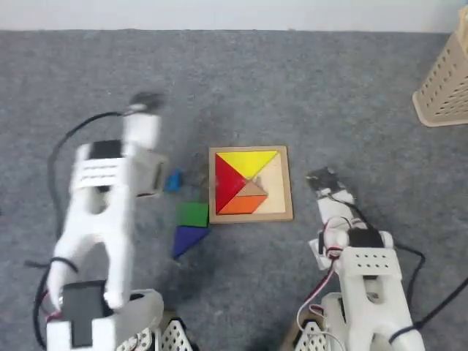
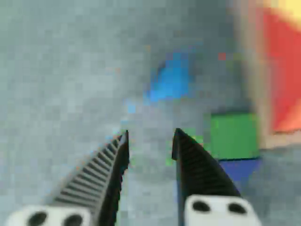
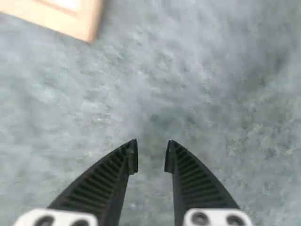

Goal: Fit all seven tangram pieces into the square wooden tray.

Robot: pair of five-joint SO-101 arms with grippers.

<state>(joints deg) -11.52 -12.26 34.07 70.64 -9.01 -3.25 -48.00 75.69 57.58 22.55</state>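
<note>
Soft, bright light falls from above on the grey carpet (image 1: 329, 88); shadows are faint. A dim patch lies by the dark blue triangle (image 1: 189, 238), on its side away from the wooden tray (image 1: 288, 186). The left arm (image 1: 110, 190) looks smeared at its top; the right arm (image 1: 358, 256) looks crisp. In the left wrist view the green square (image 2: 233, 136) and blue piece (image 2: 171, 80) beside the tray are fuzzy and blocky; the left gripper (image 2: 150, 135) is clearer.

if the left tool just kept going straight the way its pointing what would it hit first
Probably the light blue piece on the carpet, just ahead of the left tool; depth is unclear.
</note>
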